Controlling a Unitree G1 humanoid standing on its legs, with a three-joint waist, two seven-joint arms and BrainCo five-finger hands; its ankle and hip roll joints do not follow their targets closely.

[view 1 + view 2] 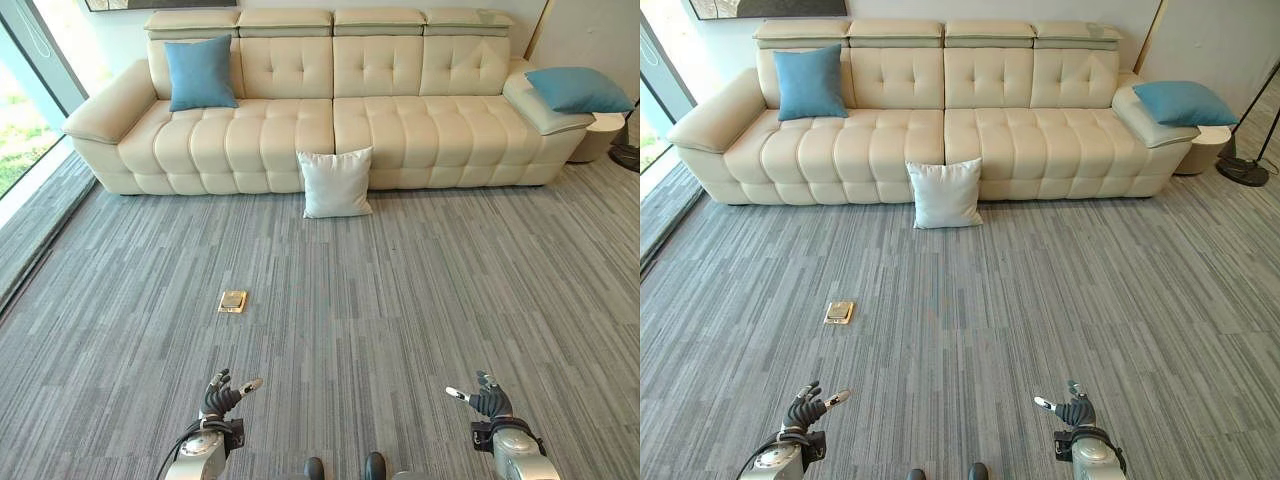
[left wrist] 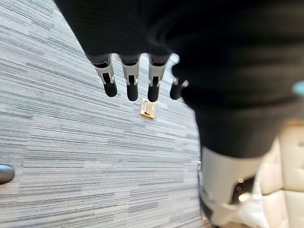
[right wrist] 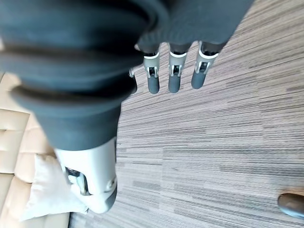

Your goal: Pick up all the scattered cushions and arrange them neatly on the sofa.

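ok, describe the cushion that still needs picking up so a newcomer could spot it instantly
Start at the long cream sofa against the far wall. On the grey carpet just in front of it, near the middle, a white cushion stands upright, leaning against the sofa's front. It is the one white cushion and the one on the floor; the two blue cushions sit on the sofa's seat and armrest.

grey striped carpet (image 1: 420, 300), window (image 1: 25, 120) at left
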